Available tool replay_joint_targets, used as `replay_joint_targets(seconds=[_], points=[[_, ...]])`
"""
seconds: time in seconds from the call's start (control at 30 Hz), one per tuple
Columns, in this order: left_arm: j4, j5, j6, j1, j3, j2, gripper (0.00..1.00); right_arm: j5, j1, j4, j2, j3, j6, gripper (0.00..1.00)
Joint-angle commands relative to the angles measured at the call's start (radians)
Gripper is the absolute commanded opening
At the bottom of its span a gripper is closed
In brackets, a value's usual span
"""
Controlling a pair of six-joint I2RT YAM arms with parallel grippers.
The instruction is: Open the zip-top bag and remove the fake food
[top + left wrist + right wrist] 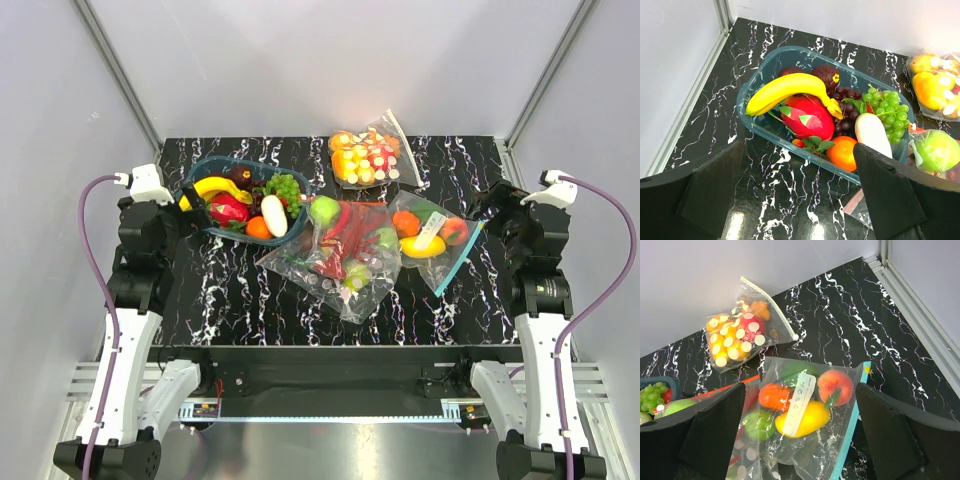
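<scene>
Looks like the very start: the zip-top bag [436,240] lies centre-right in the overhead view, fake food [799,410] inside, while the left gripper [797,150] and right gripper [800,389] hang spread and empty, so the right must first reach its teal strip [458,262].

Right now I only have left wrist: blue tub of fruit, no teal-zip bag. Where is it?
Observer: The zip-top bag lies flat on the right half of the table, next to the pepper bag.
Operator: Which way does the zipper face?
Observer: Its teal strip runs along the edge toward the right arm.
Operator: Right tool state?
Observer: The right tool is open and empty, hovering with that bag centred in its own view.
</scene>
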Motion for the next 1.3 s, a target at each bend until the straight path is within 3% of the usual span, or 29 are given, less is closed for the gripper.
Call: replay_joint_targets(seconds=[0.0,0.27,0.53,0.97,1.27], points=[[0.049,-0.027,-0.008,0.004,-0.004,-0.018,0.99,0.042,0.003,0.009,0.001,0.000,0.031,1.00],[0.049,0.008,0.003,0.004,-0.006,-0.014,0.99,0.075,0.003,-0.027,0.055,-0.043,0.146,1.00],[0.049,0.057,0.035,0.004,-0.024,-0.023,0.99,-0.019,0.003,-0.014,0.128,-0.158,0.294,1.00],[0.061,0.105,0.052,0.003,-0.038,-0.037,0.99,-0.060,-0.015,-0.008,0.200,-0.322,0.387,1.00],[0.062,0.120,0.061,-0.003,-0.040,-0.038,0.99,-0.099,-0.032,0.084,0.277,-0.389,0.407,1.00]])
